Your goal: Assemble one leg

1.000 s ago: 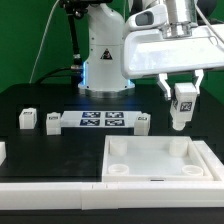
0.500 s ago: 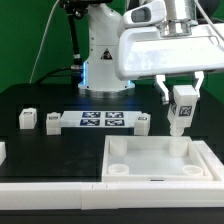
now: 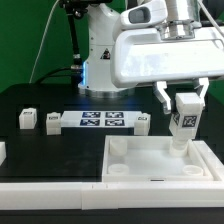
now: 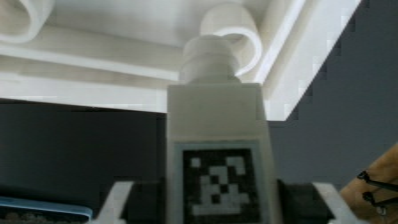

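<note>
While the black table [image 3: 45, 100], with a green backdrop [image 3: 18, 40] behind, carries the marker board [image 3: 100, 121] and spare blocks [image 3: 27, 119], the gripper [image 3: 184, 104] pinches the leg [image 3: 186, 118] upright over the white square piece's [image 3: 150, 172] near socket on the exterior view's right.

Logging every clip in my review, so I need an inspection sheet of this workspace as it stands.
Surface: black table, marker board lying flat.
Job's things: held leg upright over a corner socket of the white square piece; seating unclear; three loose legs beside the marker board.
Clutter: small white part at the exterior view's left edge.
Grippers: gripper shut on held leg.
Cables: black cable behind the table.
Surroundings: green backdrop, robot base.
</note>
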Controlling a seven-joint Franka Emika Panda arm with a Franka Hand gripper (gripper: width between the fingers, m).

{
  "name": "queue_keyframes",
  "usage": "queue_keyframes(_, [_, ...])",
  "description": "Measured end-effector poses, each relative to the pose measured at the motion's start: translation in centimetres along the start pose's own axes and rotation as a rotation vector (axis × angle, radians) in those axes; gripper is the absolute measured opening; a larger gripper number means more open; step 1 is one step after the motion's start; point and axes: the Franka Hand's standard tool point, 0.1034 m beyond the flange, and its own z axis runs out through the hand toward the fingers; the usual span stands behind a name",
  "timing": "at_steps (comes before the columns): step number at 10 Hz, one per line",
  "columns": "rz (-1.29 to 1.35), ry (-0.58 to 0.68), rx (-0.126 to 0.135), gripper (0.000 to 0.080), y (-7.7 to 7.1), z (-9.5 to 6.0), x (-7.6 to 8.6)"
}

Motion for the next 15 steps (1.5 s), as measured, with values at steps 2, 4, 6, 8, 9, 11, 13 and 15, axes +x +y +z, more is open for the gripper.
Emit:
queue_keyframes(2, [0.000,0.038,-0.010,0.0291,0.2,-0.1,0.3])
queue_keyframes(4, [0.004,0.050,-0.019,0.0291,0.5,0.2,-0.7])
queue_keyframes(6, [0.014,0.099,-0.024,0.0291,0.2,1.4,-1.2])
queue_keyframes(8, [0.015,0.094,-0.016,0.0291,-0.4,2.1,-0.6])
queue_keyframes(9, [0.016,0.104,-0.019,0.0291,-0.4,2.5,-0.8])
queue_keyframes(11, [0.014,0.105,-0.014,0.0291,-0.9,2.7,-0.5])
queue_keyframes(13, [0.013,0.106,-0.013,0.0292,-1.0,3.0,-0.6])
queue_keyframes(15, [0.012,0.087,-0.008,0.0292,-1.2,3.3,-1.1])
